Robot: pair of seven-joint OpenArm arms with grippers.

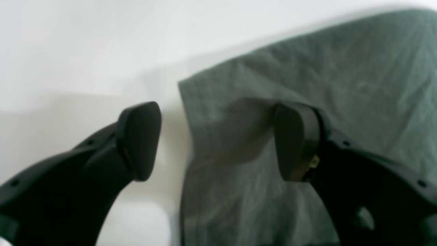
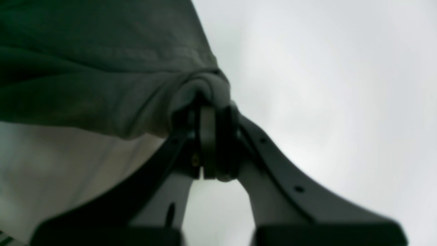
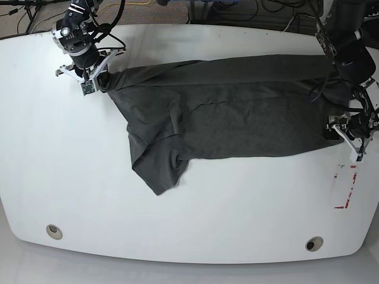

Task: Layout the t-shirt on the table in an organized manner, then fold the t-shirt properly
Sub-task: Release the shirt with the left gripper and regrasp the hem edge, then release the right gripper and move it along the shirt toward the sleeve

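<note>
Cloth lies dark across the far part of the white counter [image 3: 77, 177]; the t-shirt [image 3: 219, 124] is spread sideways between the two arms, one sleeve sticking out toward the near side, a long folded-over band running along its far edge. The right pincer [image 2: 218, 136] is closed on a bunched corner of the fabric, which curls up between the fingertips; that grip probably serves to anchor or draw this end while the edge is brought over. The left pincer [image 1: 218, 143] is open, its fingers apart around the opposite corner, one over bare counter and the other over cloth; such a straddle would suit either pinching that corner or having just let it go, and which it is cannot be told.

The work looks to be at an early fold, or at straightening before one; the next move likely calls for both ends held evenly, so the band lies flat; lifting from the right alone could skew the shirt, and the loose sleeve may need tucking in afterwards.
</note>
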